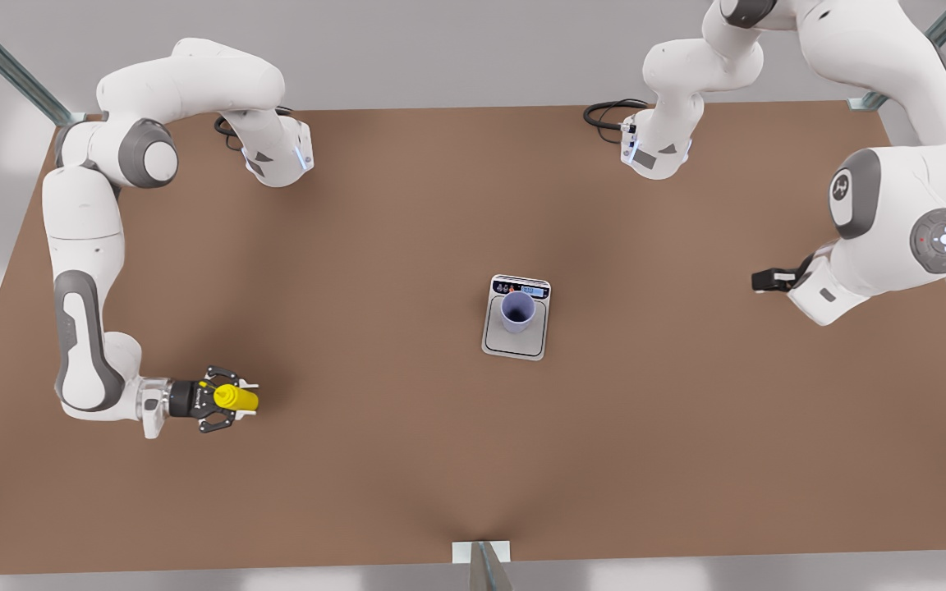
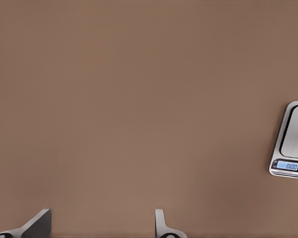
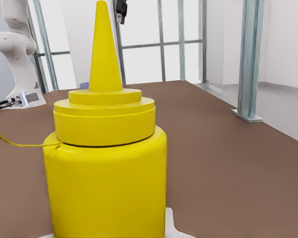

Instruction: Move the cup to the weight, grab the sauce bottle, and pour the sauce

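**A:** Where do you stand?

**B:** The cup (image 1: 517, 312) is upright on the weight (image 1: 516, 341), inside the platform's edges, with the display strip on its 12 o'clock side. Going by that, your first step looks done. The sauce bottle (image 1: 236, 399) is well apart from the weight, at about 8 o'clock in the front view, with the right gripper (image 1: 231, 400) set around it. I cannot tell whether the gripper has closed on it.

**A:** And the other arm?

**B:** The left gripper (image 1: 769, 281) waits at about 3 o'clock of the weight with its jaws wide and nothing in them. Its wrist view looks down on bare table and one corner of the weight (image 2: 290, 148).

**A:** How will the bottle handle?

**B:** I'd judge it light and smooth-walled, so it may slip, and it should give under a squeeze. Take it on the cylinder below the stepped cap (image 3: 105, 116), not by the thin nozzle. Clamp hard and sauce may come out before you reach the cup. The cup's mouth is narrow and the cup probably light, so a bump could tip it.

**A:** What about the surroundings?

**B:** You have a flat brown table (image 1: 358, 246) with an open run from bottle to weight. There are metal posts (image 3: 251, 59) at the edges and pale walls beyond.
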You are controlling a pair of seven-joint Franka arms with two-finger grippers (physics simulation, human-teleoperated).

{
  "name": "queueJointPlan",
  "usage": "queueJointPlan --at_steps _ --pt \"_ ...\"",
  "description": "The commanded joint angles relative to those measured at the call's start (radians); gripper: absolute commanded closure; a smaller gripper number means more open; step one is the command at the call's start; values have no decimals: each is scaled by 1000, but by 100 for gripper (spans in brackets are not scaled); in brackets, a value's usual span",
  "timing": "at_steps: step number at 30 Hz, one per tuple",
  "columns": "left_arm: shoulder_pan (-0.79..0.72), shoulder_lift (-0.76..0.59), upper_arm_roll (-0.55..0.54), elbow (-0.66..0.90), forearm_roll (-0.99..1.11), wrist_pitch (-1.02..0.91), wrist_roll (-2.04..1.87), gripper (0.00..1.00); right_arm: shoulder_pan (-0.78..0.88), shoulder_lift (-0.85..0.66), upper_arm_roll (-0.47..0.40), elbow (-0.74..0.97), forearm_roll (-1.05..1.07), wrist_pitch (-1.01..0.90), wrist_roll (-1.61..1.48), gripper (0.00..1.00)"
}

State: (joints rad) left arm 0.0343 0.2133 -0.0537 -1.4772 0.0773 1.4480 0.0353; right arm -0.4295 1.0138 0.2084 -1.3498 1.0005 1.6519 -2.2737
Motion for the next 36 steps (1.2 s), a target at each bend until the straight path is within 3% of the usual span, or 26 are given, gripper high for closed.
queueJointPlan --at_steps 1,30,33,36 --pt "-1 1 0 0 -1 0 0 0 2 0 0 0 6 0 -9 47" --pt "-7 3 -2 -3 -1 -26 -6 0 3 46 0 -3 53 -12 -66 45" --pt "-7 3 -2 -3 -1 -27 -6 0 3 49 0 -3 53 -12 -61 36" --pt "-8 3 -2 -3 -1 -34 -6 0 2 49 0 -3 53 -12 -52 1"
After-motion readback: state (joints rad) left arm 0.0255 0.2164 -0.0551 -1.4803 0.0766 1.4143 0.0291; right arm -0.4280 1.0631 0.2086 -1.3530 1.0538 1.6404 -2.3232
